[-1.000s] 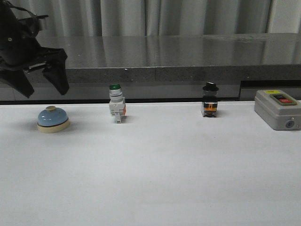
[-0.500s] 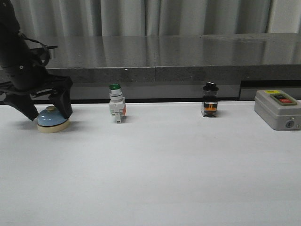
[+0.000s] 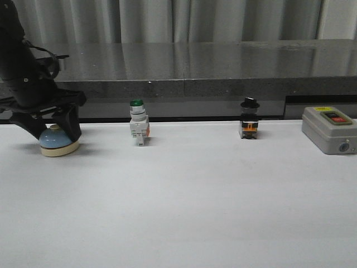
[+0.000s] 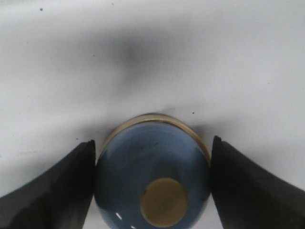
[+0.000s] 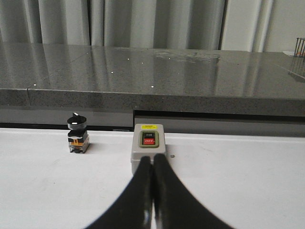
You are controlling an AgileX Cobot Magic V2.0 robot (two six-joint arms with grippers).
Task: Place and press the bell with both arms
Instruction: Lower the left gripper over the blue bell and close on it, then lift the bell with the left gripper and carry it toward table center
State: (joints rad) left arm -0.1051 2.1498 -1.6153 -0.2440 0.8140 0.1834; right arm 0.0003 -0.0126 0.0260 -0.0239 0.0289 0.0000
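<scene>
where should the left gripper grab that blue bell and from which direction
Grip the bell low on its dome, at the widest part just above the cream base, coming straight down from above. The left gripper already straddles it that way, one finger on each side. The dome is round and glossy, so a higher hold would likely slip, and the top button should stay untouched.

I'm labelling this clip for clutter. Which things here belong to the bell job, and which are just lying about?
Part of the job: bell, left gripper closed on its dome, right gripper shut, idle.

Lying about: green-capped switch, black-capped switch, grey on/off box.
</scene>
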